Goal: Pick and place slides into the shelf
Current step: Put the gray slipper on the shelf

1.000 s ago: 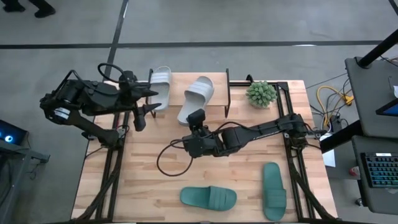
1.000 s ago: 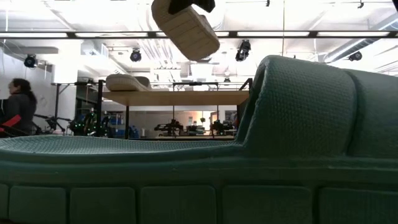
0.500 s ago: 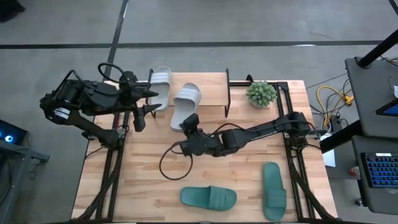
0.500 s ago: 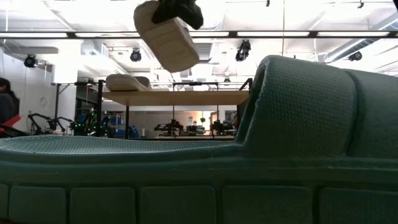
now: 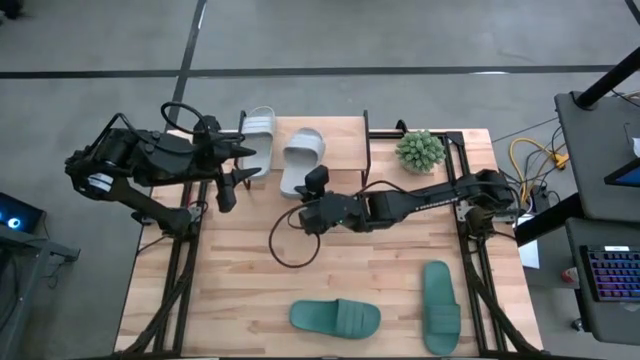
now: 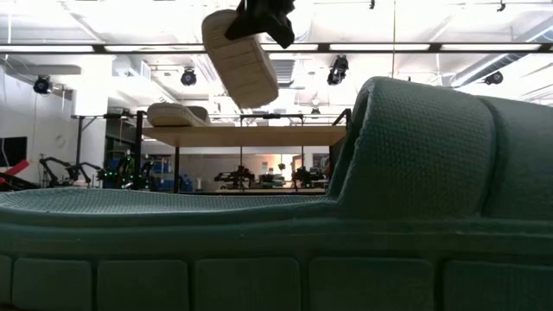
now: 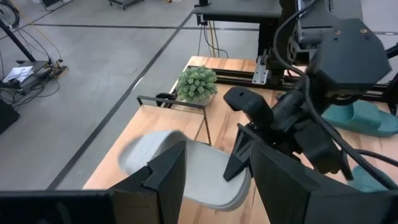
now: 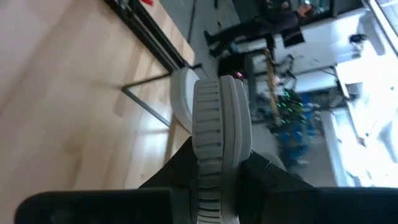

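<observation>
While clamped: slide [image 5: 300, 160] in right pincer [image 5: 312, 186]

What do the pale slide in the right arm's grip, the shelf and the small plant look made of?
Pale slide: likely soft moulded foam, matte, with a ribbed sole clear in the right wrist view. Shelf: light wooden plank top, thin black legs that look like metal. Plant: probably plastic, its spiky green tufts very even; real cannot be ruled out.

Overhead looks straight down; low camera (table height) shares the shelf [image 5: 305, 152] with it.
</observation>
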Motion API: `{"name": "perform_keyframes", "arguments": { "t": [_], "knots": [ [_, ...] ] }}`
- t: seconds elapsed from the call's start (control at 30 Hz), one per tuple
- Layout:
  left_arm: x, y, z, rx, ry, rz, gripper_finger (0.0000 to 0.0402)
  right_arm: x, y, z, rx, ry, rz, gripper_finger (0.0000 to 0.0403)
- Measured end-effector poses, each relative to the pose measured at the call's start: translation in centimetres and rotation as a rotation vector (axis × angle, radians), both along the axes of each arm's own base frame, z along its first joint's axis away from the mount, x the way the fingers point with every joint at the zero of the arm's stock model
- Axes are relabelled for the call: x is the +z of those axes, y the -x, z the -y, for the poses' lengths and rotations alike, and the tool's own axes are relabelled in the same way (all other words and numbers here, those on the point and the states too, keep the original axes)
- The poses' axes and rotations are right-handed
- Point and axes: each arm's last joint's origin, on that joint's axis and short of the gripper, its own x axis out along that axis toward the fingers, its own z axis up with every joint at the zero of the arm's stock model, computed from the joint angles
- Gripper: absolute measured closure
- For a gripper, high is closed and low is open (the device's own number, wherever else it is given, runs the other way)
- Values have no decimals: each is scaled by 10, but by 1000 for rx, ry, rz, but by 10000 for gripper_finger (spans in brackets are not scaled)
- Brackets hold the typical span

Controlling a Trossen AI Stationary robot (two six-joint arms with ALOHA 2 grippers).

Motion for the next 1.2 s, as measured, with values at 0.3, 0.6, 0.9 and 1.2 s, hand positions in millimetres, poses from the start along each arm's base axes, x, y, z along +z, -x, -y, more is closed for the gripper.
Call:
{"name": "perform_keyframes", "arguments": {
  "t": [0.3,0.6,0.9,1.2],
  "knots": [
    [0,0,0,0,1,0,239,1,-5,14,4,13,25,347],
    [0,0,0,1,1,1,239,1,-8,34,33,62,-14,347],
    [-2,-4,1,1,0,-9,239,-14,-9,46,60,117,12,347],
    [-3,-9,2,11,17,-12,239,-39,-5,53,63,136,5,347]
  ]
}}
